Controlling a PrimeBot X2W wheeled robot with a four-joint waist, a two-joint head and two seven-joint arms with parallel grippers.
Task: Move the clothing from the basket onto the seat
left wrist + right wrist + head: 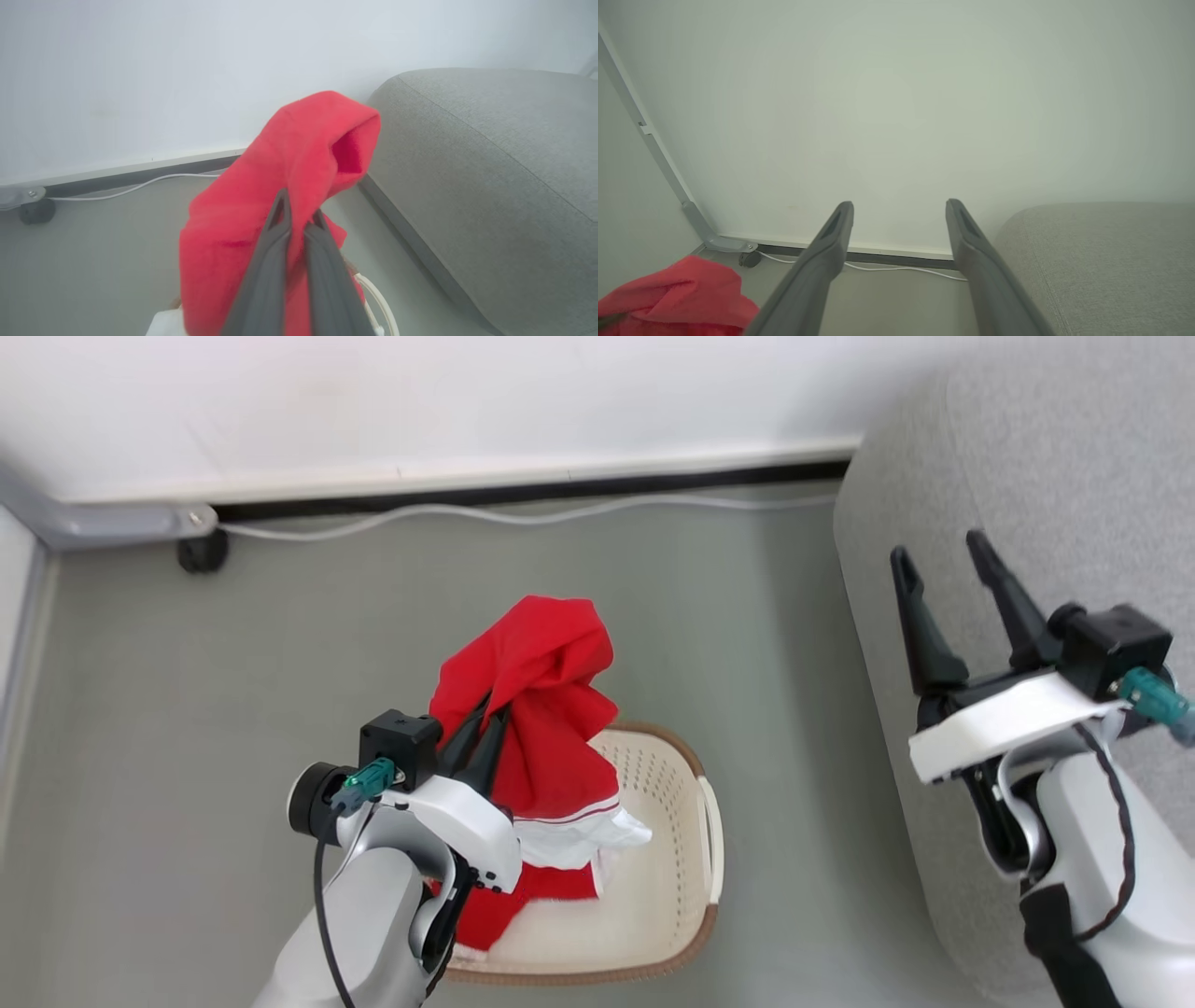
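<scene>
No legible text, label, brand mark, number or sign is found in any of the three views.
</scene>
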